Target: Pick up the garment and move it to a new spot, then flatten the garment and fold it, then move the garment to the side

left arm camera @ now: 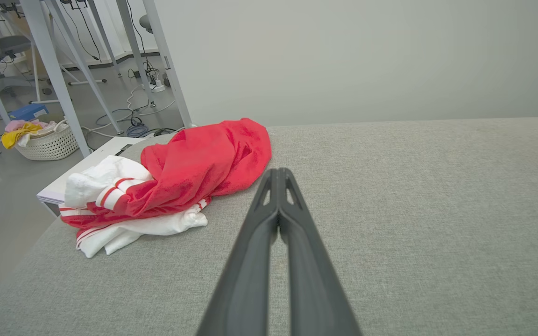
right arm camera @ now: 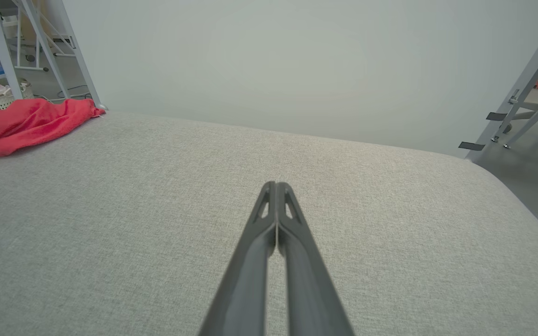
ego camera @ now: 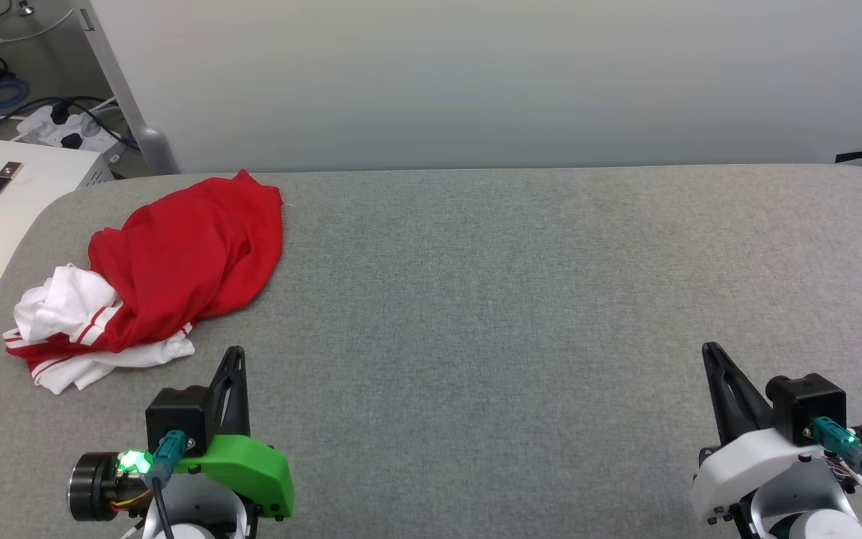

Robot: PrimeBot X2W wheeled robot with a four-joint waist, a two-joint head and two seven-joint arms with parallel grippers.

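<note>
Head view: left hand (ego camera: 235, 353) and right hand (ego camera: 710, 350) closed; crumpled red-and-white fabric T-shirt (ego camera: 191, 247) lies unpicked beyond the left hand, which likely must open first.

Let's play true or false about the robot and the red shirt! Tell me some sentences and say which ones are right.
1. The garment lies in a crumpled heap on the left part of the grey table. True.
2. The left end effector is holding the garment. False: it is shut on nothing and sits apart from the garment, nearer the robot.
3. The right end effector is wide open. False: its two fingers are pressed together, over bare table.
4. The garment is red with white parts and striped trim. True.
</note>
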